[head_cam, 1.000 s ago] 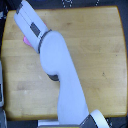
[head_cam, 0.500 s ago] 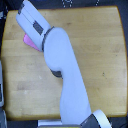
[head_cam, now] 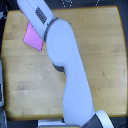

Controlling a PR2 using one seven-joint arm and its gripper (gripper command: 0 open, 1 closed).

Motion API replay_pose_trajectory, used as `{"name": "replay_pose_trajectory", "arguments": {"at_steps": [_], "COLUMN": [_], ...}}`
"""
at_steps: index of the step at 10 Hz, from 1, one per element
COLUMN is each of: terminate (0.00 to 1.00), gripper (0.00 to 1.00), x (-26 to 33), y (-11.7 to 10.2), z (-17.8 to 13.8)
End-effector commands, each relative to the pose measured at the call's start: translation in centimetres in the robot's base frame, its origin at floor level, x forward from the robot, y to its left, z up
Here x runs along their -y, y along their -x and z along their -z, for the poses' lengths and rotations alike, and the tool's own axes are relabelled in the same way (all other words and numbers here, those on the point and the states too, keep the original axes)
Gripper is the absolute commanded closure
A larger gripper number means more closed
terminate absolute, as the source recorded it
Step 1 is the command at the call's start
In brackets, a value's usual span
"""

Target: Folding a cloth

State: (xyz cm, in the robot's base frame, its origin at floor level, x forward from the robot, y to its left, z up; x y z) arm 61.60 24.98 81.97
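The cloth is a small piece of plain pink-magenta fabric with no pattern. It lies flat on the wooden surface, in the far corner area on the exterior view's left, and takes up only a small share of the top. What shows of it is a tilted four-sided patch, its edges running at an angle to the edges of the surface, with one corner pointing toward the bottom right of the view. Its upper right part is hidden, so the full outline and any fold cannot be made out.
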Motion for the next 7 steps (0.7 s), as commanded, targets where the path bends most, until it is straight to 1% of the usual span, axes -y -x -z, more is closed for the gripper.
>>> {"name": "replay_pose_trajectory", "arguments": {"at_steps": [1, 2, 4, 5, 6, 7], "terminate": [0.0, 0.0, 0.0, 0.0, 0.0, 0.0], "gripper": [0.0, 0.0, 0.0, 0.0, 0.0, 0.0], "x": [11.9, 13.0, 19.0, 24.2, 26.2, 29.6], "y": [-5.0, -4.9, -4.2, -3.4, -3.0, -2.2], "z": [-10.6, -10.9, -11.5, -11.5, -11.4, -11.2]}}
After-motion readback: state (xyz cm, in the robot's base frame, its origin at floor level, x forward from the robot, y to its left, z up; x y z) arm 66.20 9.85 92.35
